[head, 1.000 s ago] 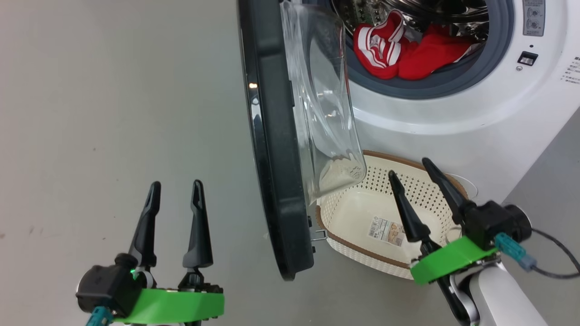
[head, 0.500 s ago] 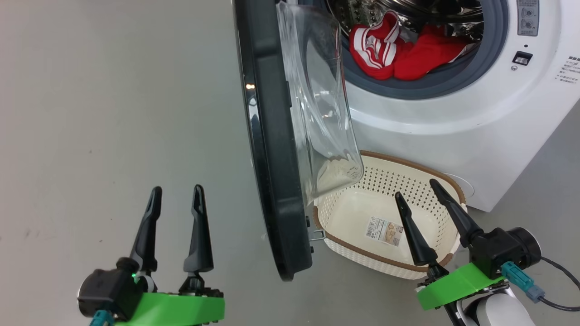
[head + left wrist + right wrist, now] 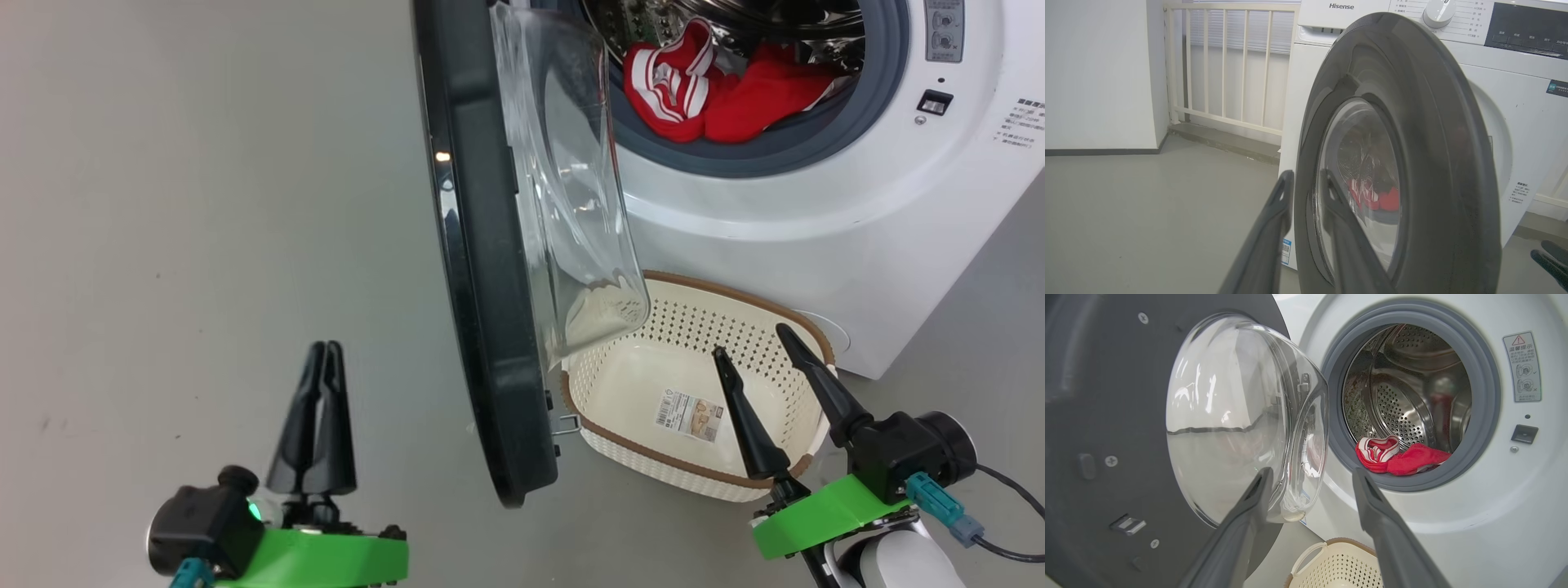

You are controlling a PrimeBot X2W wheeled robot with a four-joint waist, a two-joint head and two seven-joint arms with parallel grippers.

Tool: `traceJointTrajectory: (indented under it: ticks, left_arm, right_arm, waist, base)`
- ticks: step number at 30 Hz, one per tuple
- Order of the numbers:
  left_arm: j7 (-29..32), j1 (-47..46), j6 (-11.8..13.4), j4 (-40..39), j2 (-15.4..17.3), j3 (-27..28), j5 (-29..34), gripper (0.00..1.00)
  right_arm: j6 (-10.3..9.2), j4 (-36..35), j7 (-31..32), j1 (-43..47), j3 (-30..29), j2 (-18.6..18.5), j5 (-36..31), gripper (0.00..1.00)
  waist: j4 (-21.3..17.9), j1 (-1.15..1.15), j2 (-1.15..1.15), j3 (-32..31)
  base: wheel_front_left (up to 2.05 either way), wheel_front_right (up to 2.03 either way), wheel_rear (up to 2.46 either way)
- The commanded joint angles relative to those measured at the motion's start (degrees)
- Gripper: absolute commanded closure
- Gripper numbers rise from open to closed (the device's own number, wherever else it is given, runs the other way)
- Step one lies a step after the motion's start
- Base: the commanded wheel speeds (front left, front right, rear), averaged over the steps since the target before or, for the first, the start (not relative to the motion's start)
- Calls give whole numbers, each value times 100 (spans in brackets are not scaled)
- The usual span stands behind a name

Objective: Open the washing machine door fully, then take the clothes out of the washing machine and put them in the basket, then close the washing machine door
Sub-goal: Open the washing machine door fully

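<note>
Nearest on the left, the left gripper (image 3: 324,349) hangs over bare grey floor (image 3: 204,204), its fingers pressed almost together with nothing between them. Nearest on the right, the right gripper (image 3: 751,341) has its fingers spread wide and empty above the near right part of the basket (image 3: 694,282). The basket sits on the floor just in front of the washing machine (image 3: 816,245); a paper label (image 3: 690,414) with a barcode lies on its base, the print too small to read. Between the grippers the washing machine door (image 3: 482,286) stands partly open, edge-on, its glass bowl overhanging the basket's left end. Farther in, the clothes (image 3: 735,98) lie at the drum's front lip, against the grey gasket. A warning sticker (image 3: 1522,367) with a red triangle sits right of the opening. The top panel reads "Hisense" (image 3: 1341,5) beside a dial (image 3: 1439,12).
</note>
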Motion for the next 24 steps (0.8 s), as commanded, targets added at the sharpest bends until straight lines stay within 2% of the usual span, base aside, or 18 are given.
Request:
traceJointTrajectory:
  ticks: [1,9,24]
  left_arm:
    - [-22,-31,21,-107,83,155,-1,100]
    - [-22,-182,4,-290,83,93,-10,100]
    - [-22,-449,-140,-1627,83,74,77,100]
  right_arm:
    - [28,-169,-37,-65,110,31,17,0]
    - [28,-164,-37,-98,96,31,69,0]
    - [28,-96,-37,-108,60,31,307,0]
  waist:
    - [-7,0,0,9]
    - [-58,0,0,31]
    - [-115,0,0,62]
  base:
    - [0,0,0]
    - [0,0,0]
    - [0,0,0]
